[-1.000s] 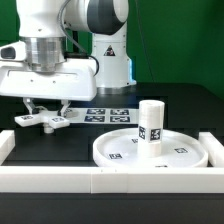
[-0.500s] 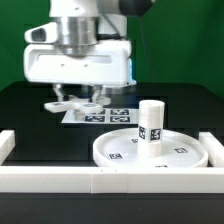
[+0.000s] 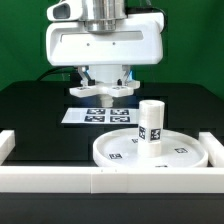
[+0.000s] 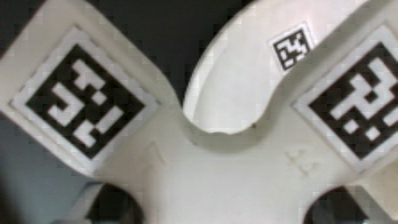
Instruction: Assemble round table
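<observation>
My gripper [image 3: 105, 80] is shut on the white cross-shaped piece [image 3: 84, 90] and holds it in the air above the marker board [image 3: 80, 116]. In the wrist view the cross-shaped piece [image 4: 222, 150] fills the picture, with its tagged arms spreading outward; my fingertips show at the bottom left and right there. The wide round disc [image 3: 185, 151] lies flat at the front of the exterior view's right. The short cylindrical post [image 3: 150, 125] stands upright on the disc's middle. The held piece is behind the post and toward the exterior view's left of it, apart from it.
A long white border rail [image 3: 70, 181] runs along the table's front, with side ends at the exterior view's left [image 3: 5, 143] and right [image 3: 215, 143]. The black table top [image 3: 35, 110] lies around the marker board. The arm's base stands behind.
The arm has carried the cross-shaped piece from the exterior view's left toward the middle, over the marker board. The disc and post have not moved.
</observation>
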Controlling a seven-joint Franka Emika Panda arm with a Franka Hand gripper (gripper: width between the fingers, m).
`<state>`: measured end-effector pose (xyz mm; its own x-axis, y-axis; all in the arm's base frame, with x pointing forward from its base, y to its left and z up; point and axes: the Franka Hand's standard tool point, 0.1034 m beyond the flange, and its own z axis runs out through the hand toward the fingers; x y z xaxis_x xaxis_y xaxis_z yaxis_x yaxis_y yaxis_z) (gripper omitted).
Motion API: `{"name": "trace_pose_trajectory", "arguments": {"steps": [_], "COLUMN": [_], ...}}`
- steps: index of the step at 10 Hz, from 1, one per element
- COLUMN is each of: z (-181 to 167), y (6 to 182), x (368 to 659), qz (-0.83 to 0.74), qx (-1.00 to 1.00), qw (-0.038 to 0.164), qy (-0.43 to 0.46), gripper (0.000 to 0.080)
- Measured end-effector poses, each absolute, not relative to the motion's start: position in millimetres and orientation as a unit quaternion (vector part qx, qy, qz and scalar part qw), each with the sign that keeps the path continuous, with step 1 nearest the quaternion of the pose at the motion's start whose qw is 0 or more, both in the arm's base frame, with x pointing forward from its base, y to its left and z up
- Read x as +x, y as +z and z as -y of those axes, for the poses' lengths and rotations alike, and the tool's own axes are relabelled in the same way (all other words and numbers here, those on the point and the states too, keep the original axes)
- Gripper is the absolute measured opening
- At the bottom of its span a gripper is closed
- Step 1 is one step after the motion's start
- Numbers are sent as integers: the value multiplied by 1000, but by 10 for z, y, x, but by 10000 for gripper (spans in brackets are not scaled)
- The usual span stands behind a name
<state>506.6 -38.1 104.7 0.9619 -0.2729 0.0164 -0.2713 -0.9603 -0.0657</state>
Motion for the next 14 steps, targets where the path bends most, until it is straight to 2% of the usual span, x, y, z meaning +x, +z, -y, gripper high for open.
{"name": "trace_pose_trajectory", "arguments": {"steps": [3, 5, 7, 9, 14], "z": [363, 166, -77, -211, -246], "y": [1061, 1290, 1404, 1382, 1344], "x": [5083, 5361, 5502, 5523, 5559], "qz": [-136, -116, -116, -118, -113], "qx": [-990, -993, -993, -992, -993], "qw": [30, 22, 25, 27, 25], "qy": [-11, -27, -25, -23, -20], "gripper": [440, 440, 440, 440, 440]}}
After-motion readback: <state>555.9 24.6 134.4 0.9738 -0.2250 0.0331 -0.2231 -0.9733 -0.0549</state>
